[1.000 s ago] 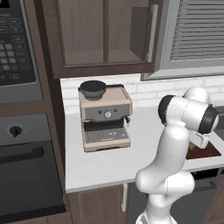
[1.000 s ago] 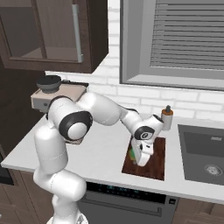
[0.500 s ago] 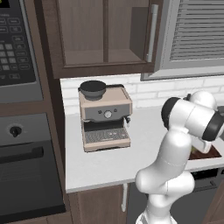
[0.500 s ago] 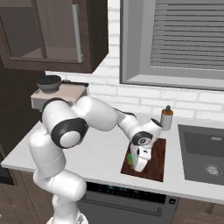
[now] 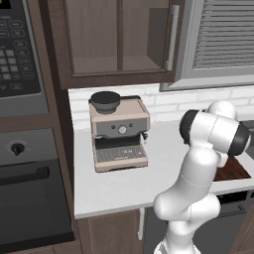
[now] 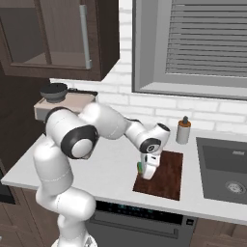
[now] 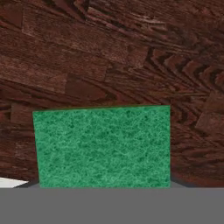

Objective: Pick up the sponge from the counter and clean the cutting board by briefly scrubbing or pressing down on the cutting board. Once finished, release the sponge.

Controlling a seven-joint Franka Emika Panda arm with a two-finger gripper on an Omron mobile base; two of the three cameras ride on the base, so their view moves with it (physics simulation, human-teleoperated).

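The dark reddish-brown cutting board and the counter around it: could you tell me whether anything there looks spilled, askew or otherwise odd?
Nothing stands out. The dark reddish-brown wooden cutting board lies flat on the light grey-white counter, with no spill visible. The small green sponge is at the gripper over the board's left part, as the scrubbing requires.

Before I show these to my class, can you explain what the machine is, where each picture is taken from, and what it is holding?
It is a white robot arm in a computer-drawn kitchen. Two pictures come from cameras behind it, left and right; the third looks along its hand. On the pale counter stand a coffee machine and a small bottle; a sink lies beside a dark wooden cutting board. The hand reaches down to the board's left edge with a green sponge; the fingers themselves are hidden.
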